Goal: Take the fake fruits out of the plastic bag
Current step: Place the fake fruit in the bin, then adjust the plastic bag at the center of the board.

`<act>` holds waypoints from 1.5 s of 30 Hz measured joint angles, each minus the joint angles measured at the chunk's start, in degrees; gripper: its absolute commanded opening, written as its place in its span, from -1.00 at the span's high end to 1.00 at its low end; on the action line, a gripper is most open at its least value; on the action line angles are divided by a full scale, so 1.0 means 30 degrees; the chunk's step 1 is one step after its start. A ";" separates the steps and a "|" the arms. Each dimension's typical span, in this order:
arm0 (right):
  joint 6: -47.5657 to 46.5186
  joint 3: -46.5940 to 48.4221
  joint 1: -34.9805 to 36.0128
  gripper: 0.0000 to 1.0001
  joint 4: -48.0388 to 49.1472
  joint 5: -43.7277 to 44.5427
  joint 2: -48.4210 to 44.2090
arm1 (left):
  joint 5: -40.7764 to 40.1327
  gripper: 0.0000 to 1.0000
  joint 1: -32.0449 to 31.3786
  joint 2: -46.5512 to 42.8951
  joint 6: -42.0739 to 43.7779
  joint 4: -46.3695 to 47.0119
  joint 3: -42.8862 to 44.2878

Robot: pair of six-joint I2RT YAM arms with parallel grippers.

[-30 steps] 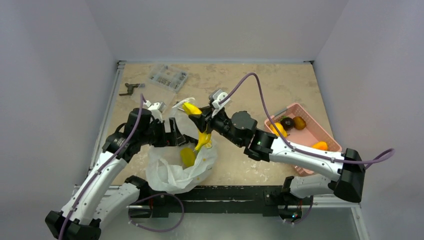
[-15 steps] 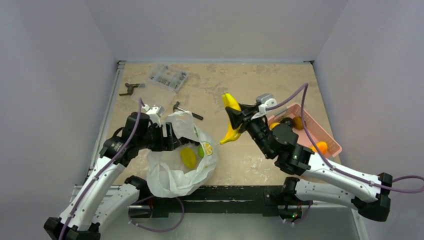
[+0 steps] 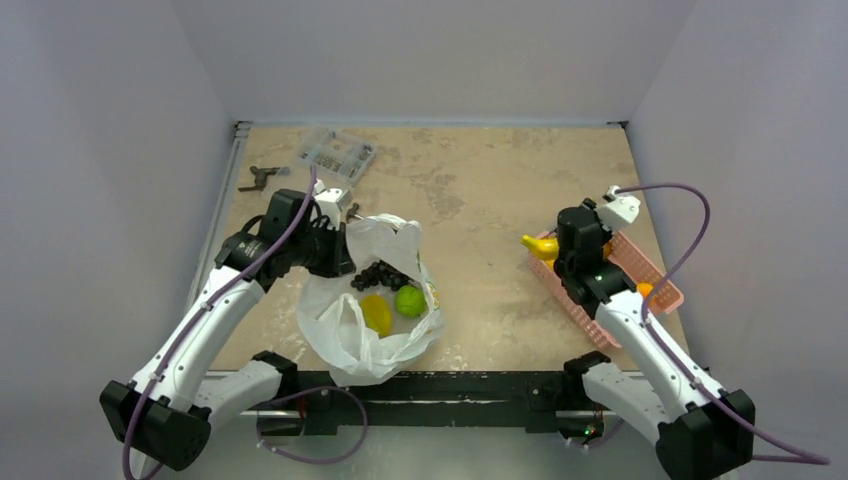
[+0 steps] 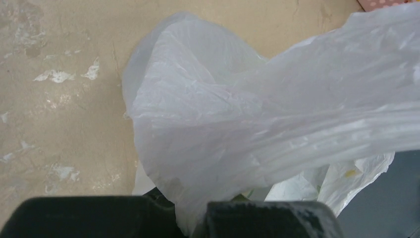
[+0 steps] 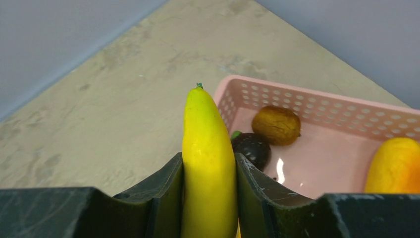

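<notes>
The plastic bag (image 3: 370, 318) sits slumped on the table (image 3: 480, 180) in front of the left arm, its mouth gaping upward. Three fake fruits lie inside it: a dark grape bunch (image 3: 380, 275) at the far side, a yellow fruit (image 3: 377, 314) and a green one (image 3: 409, 301) side by side nearer the arms. The left gripper (image 3: 338, 243) has its jaws fully closed on the bag's far-left rim; the left wrist view shows the thin white film (image 4: 247, 124) pinched between the fingers and fanning away from them.

Well apart to the right, the banana (image 3: 541, 247) is clamped lengthwise in the right gripper (image 5: 209, 159), whose jaws are partly open with both inner faces pressed against the yellow skin (image 5: 203, 124). Its tip hangs at the far-left corner of the pink basket (image 5: 317, 96), not yet over the middle. In the basket lie a brown fruit (image 5: 276, 124), a dark one (image 5: 252, 148) touching it or nearly so, and an orange one (image 5: 396, 166).

The step in hand looks like the banana's delivery. The next move calls for carrying it further over the basket and lowering it onto the bare floor between the fruits before the jaws part (dropping it from the rim risks it tipping out onto the table). The left grip should keep the bag's mouth open for the next reach.
</notes>
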 measured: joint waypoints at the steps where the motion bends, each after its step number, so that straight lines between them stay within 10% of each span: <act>1: 0.0503 0.0000 -0.0678 1.00 -0.0313 -0.0277 0.0357 | 0.0197 1.00 0.0000 0.0102 0.0262 0.0095 0.0160; 11: 0.2718 -0.1443 -0.6725 0.12 -0.0714 -0.2579 0.1494 | 0.1872 1.00 0.0000 -0.0546 0.1523 0.0940 -0.1508; 17: 0.2368 -0.2346 -0.6943 -0.89 -0.0386 -0.3774 0.1129 | 0.1778 1.00 0.0000 -0.1464 0.1821 0.1100 -0.1734; 26: -0.0299 -0.2382 -0.6550 -0.98 0.0933 -0.9020 -0.0780 | 0.1501 1.00 0.0000 -0.2535 0.1814 0.1581 -0.1836; 34: -0.3082 -0.1625 0.1727 -0.98 0.4699 -1.6589 0.0124 | 0.0874 1.00 0.0000 -0.2404 0.1800 0.2229 -0.1821; 45: -0.5085 -0.3716 0.5829 -0.98 0.9486 -2.4021 -0.0969 | -0.0036 1.00 0.0000 -0.0889 0.1821 0.1727 0.0911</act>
